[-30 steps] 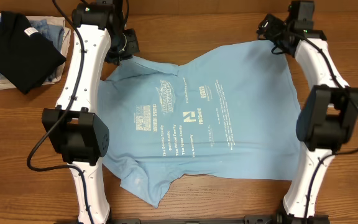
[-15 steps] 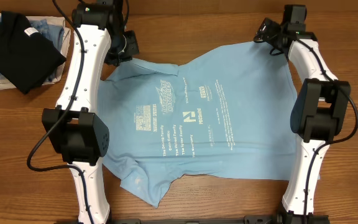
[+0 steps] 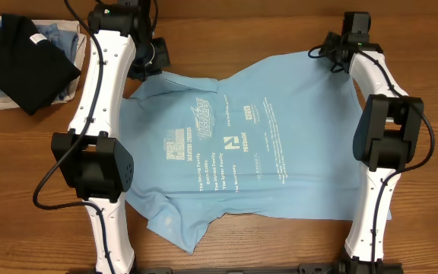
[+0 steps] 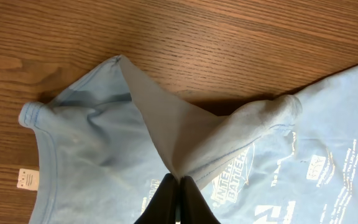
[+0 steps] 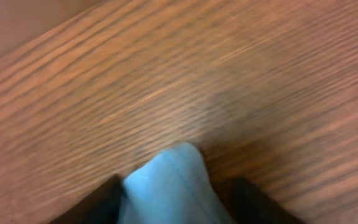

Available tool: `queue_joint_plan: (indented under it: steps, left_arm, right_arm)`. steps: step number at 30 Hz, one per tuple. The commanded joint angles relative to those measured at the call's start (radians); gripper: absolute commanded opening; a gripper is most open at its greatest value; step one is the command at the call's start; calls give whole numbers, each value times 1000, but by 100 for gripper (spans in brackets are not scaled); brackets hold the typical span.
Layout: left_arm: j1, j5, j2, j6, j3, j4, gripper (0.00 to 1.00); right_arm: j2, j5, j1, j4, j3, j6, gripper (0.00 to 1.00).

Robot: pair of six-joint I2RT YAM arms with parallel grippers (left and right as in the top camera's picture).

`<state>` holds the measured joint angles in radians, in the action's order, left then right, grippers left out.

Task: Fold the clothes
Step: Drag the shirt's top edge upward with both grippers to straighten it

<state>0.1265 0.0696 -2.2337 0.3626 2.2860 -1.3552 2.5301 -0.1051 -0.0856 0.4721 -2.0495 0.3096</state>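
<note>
Right wrist view is blurred: a tuft of the sky-blue t-shirt (image 5: 163,180) pokes up between my right gripper (image 5: 182,196) fingers, clamped or not I cannot tell. My arms hide the shirt's side edges overhead. Left gripper (image 4: 178,186) is pinched closed on a raised shirt fold. Since a second ago my right gripper has lowered; the shirt stays spread mid-table (image 3: 280,15). One t-shirt, one black folded shirt (image 3: 25,61), one denim-blue garment (image 3: 61,34) beneath it, far left.

Overhead top-down, wrist cameras close above t-shirt (image 3: 234,144) edges
</note>
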Motion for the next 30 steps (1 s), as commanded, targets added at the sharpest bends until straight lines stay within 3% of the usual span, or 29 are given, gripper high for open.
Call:
queue_joint_plan:
  steps: [1,4,9,14,21,30]
  left_arm:
    - [-2,-14,24,-19,25,-1,4]
    - [-2,-14,24,-19,25,-2,4]
    - [-2,-14,24,-19,25,9,4]
    - [-2,-22,24,-19,26,48,4]
    - [-4,-24,33,-18,29,43,4]
    - [-16,-102,116,19,29,-18,4]
  right_arm:
    - [19,-37,-7,5,-29,-3,47]
    - [19,-37,-7,8,-29,-3,42]
    - [19,-37,-8,39,-49,13,21]
    - [19,-41,-8,122,-147,16,8]
    - [18,-145,-8,298,-330,39,4]
    - [13,-208,-16,472,-394,122,4]
